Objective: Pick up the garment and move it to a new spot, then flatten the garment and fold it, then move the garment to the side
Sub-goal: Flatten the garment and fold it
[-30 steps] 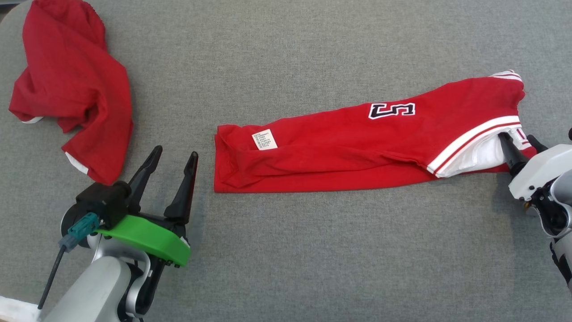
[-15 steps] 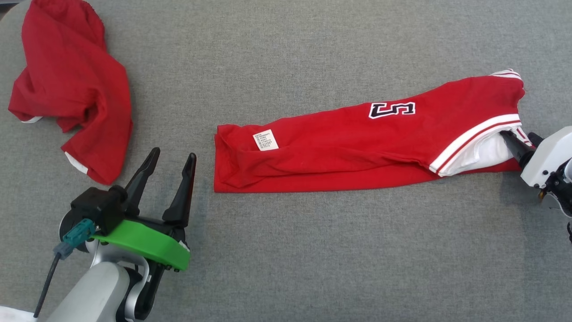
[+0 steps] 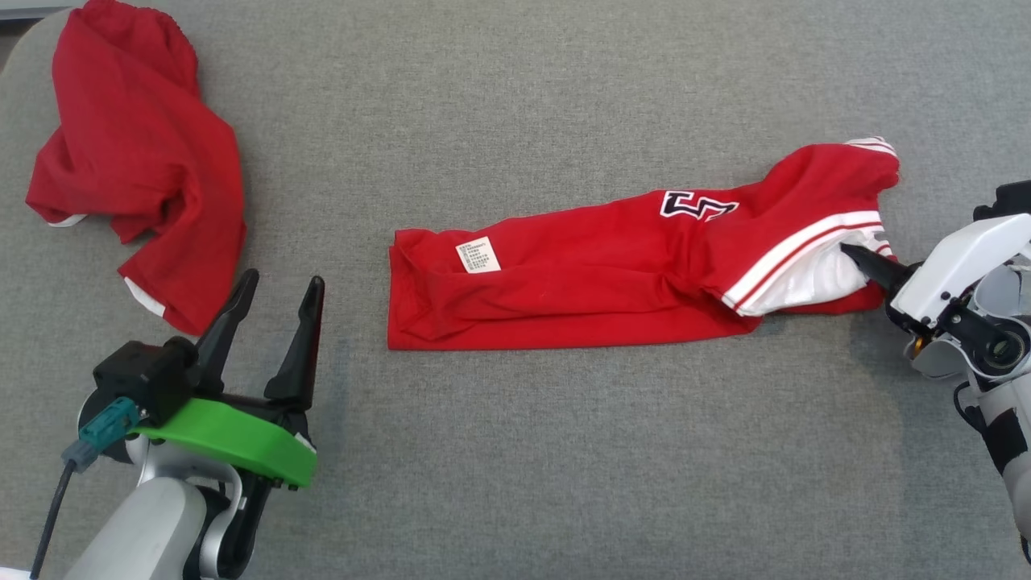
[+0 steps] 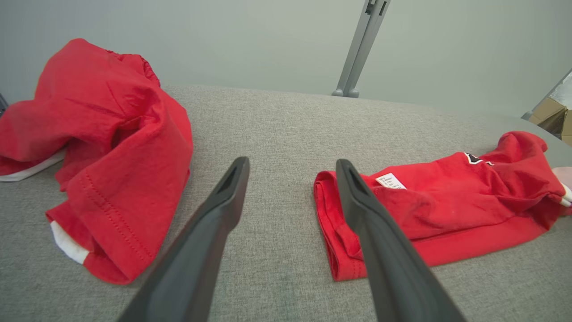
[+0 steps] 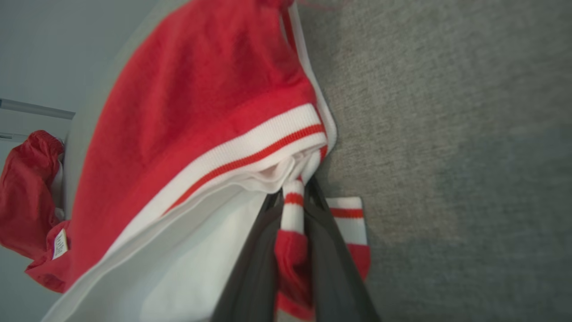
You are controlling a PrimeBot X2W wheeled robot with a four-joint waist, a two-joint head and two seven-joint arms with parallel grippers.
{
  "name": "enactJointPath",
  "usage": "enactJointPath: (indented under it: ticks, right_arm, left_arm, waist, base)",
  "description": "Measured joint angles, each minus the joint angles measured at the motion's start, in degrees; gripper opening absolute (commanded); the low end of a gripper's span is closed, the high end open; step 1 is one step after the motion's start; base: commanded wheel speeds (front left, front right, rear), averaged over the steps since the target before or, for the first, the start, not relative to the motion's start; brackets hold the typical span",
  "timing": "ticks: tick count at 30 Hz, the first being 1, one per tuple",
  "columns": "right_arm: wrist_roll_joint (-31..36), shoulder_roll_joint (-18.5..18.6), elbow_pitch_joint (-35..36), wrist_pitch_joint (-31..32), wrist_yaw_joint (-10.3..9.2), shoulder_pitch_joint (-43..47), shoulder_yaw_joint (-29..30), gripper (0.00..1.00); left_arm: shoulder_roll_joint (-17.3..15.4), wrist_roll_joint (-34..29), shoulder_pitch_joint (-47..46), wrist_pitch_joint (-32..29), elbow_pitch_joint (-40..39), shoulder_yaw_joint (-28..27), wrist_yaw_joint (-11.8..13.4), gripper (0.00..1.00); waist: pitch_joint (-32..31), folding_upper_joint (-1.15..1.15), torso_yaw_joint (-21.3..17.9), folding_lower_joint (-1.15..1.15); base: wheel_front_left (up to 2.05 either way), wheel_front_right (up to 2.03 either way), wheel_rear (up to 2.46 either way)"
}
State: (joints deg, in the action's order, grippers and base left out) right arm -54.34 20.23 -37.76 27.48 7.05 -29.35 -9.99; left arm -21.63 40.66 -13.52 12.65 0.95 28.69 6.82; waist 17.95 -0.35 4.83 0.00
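The garment (image 3: 564, 282) is a red knit jersey lying lengthwise across the middle of the desk (image 3: 515, 483). It makes a long, narrow shape, folded in on itself and stretching out toward the right side. Its left end lies flat, with a stitched hem and a small white care label (image 3: 478, 254) printed in fine text. Toward the right the cloth bunches into soft ridges, and a black-and-white number patch (image 3: 694, 205) is creased across one of them. The right end carries a ribbed band (image 3: 793, 250), white with a thin red stripe, and smooth white cloth shows from beneath it.

The right tool (image 3: 860, 259) is at that right end. Its two dark fingers (image 5: 254, 268) are pressed close together, pinching a strip of the striped rib. From the right wrist view, the red-and-white strip runs straight down between them. The cloth next to the grip stands up in a hump rather than lying flat.

The left tool (image 3: 270, 310) is over the near left part of the desk. Its tapered black fingers are spread wide with nothing between them, pointing toward the far side. A glossy green plastic shell (image 3: 225, 435) sits behind them on a pale grey arm. The fingertips are near the garment's left hem but apart from it.

A second red garment (image 3: 137, 161) lies in a crumpled heap at the far left, with deep folds, a double-stitched hem and slivers of white trim at its edges. The desk is covered in coarse grey woven fabric and curves round at its far left corner.
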Motion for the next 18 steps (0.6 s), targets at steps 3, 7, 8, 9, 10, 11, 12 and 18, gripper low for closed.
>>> enactJointPath:
  ticks: [3,7,8,9,10,11,12,18]
  right_arm:
    - [-3.44,-1.23,0.77,0.15,0.00,0.05,2.25,0.00]
    - [-5.92,1.38,1.33,0.51,0.00,0.65,5.70,0.00]
    - [-6.06,2.74,1.32,0.85,0.00,0.98,6.45,0.00]
    - [-6.14,4.27,1.33,1.10,0.01,1.57,7.23,0.00]
    - [-6.14,5.80,1.30,1.16,0.01,2.19,8.01,0.00]
    - [-6.21,7.35,1.20,1.15,0.00,2.97,9.22,0.00]
    - [-6.51,8.91,1.14,1.08,0.00,3.76,10.71,0.00]
    - [-6.88,15.66,4.54,0.78,-0.52,5.25,13.57,0.00]
  left_arm:
    - [-0.35,0.25,1.25,0.02,0.12,-1.24,0.01,1.00]
    - [-0.51,0.82,2.89,0.02,0.27,-2.29,0.01,1.00]
    - [-0.54,1.07,3.19,0.02,0.31,-2.35,0.01,1.00]
    - [-0.55,1.10,3.43,0.02,0.32,-2.38,0.01,1.00]
    - [-0.57,1.10,3.68,0.01,0.31,-2.41,0.01,1.00]
    - [-0.56,1.11,3.97,0.02,0.31,-2.42,0.01,1.00]
    - [-0.53,1.12,4.22,0.02,0.34,-2.34,0.01,1.00]
    - [0.23,1.29,4.76,0.02,0.11,-2.57,0.01,1.00]
  waist:
    - [-0.35,0.00,-0.62,0.00]
    - [-0.98,0.00,-1.69,0.00]
    - [-1.16,0.00,-1.98,0.00]
    - [-1.36,0.00,-2.27,0.00]
    - [-1.56,0.00,-2.56,0.00]
    - [-1.77,0.00,-2.81,0.00]
    - [-2.04,0.00,-3.03,0.00]
    - [-3.76,0.00,-3.75,0.00]
  base:
    - [0.00,0.00,0.00]
    - [0.00,0.00,0.00]
    - [0.00,0.00,0.00]
    - [0.00,0.00,0.00]
    - [0.00,0.00,0.00]
    - [0.00,0.00,0.00]
    - [0.00,0.00,0.00]
    - [0.00,0.00,0.00]
